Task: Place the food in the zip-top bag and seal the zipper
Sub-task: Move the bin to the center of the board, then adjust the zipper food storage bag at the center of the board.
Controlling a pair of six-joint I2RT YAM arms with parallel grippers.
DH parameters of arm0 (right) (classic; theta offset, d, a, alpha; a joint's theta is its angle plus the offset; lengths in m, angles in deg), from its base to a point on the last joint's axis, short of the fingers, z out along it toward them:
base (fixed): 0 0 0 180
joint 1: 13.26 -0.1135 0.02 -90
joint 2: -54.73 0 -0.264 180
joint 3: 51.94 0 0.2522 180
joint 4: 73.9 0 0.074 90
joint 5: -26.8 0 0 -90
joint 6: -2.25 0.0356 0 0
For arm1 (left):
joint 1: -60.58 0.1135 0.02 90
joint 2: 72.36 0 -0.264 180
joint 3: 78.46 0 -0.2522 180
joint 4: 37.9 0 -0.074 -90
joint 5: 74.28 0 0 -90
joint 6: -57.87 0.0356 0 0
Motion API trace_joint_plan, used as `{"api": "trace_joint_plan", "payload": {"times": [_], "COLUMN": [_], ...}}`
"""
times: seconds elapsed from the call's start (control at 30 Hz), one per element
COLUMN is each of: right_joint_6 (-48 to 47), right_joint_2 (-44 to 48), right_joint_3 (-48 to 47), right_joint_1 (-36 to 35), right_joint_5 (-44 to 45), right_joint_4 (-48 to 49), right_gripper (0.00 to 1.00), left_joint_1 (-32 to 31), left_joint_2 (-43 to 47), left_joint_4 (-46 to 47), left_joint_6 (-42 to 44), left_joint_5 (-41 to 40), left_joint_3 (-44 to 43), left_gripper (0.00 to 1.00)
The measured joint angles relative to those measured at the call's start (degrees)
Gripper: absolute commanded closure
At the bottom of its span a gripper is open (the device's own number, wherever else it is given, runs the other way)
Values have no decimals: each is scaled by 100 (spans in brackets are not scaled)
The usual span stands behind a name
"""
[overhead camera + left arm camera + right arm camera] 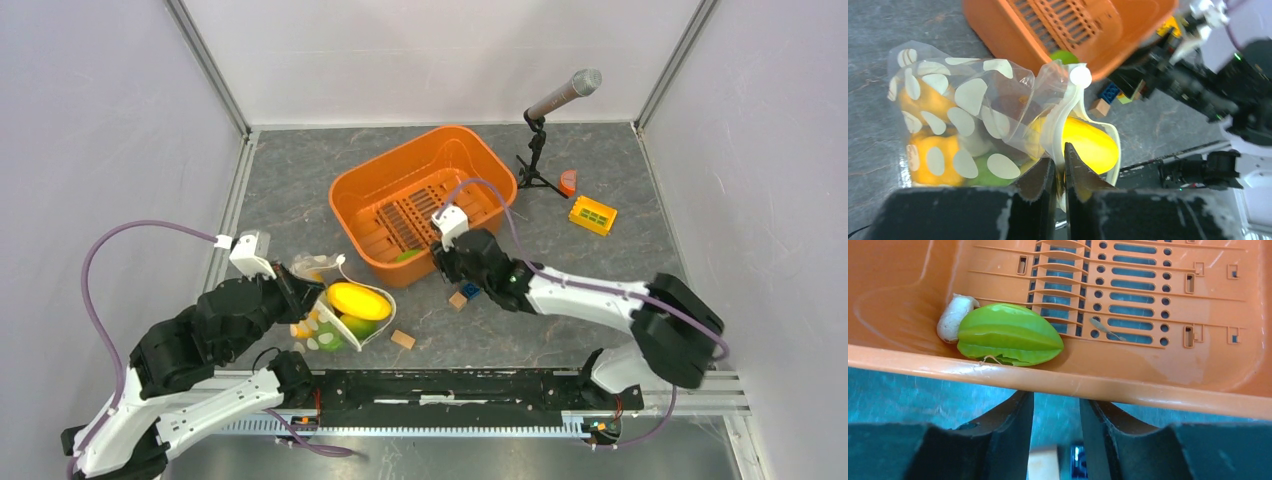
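The polka-dot zip-top bag (330, 318) is held up at front left, mouth open toward the basket. Its white zipper strip (1062, 117) curves round a yellow pepper (1093, 145) sitting in the mouth. Orange, green and white food shows through the bag (963, 125). My left gripper (1059, 167) is shut on the bag's mouth edge; it also shows in the top view (300, 292). A green star fruit (1009, 334) and white garlic (953, 317) lie in the orange basket. My right gripper (1056, 402) is open and empty, just outside the basket's near wall, below its rim (1148, 390).
The orange basket (470, 150) stands mid-table. A tan cube (402, 340) lies near the bag; another tan cube (458, 300) and a blue block (470, 291) lie under my right wrist. A microphone on a stand (560, 98), an orange piece (568, 182) and a yellow block (592, 216) are at back right.
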Motion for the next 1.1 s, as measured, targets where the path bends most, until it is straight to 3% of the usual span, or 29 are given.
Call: {"api": "trace_joint_plan", "payload": {"times": [0.2,0.37,0.57,0.67,0.77,1.1], "right_joint_6": [-138,179,1172,1427,1591,1589], "right_joint_2": [-1255,-544,1620,2131,2260,1755], "right_joint_3": [-1386,-940,850,1154,1196,1193], "right_joint_1": [538,605,496,286,-262,-949], "right_joint_5": [-745,-1401,-2365,-2610,-2868,-2614], "right_joint_4": [157,433,1036,1139,1202,1058], "right_gripper": [39,34,36,41,42,49], "left_joint_1": [0,0,0,0,0,0], "left_joint_2": [72,63,31,9,17,46], "left_joint_4": [164,186,380,468,721,1019], "left_joint_6": [90,94,114,212,326,334], "left_joint_5": [476,761,977,1054,1196,1331], "left_joint_3": [7,9,118,223,492,874], "left_gripper": [85,85,84,84,84,84]}}
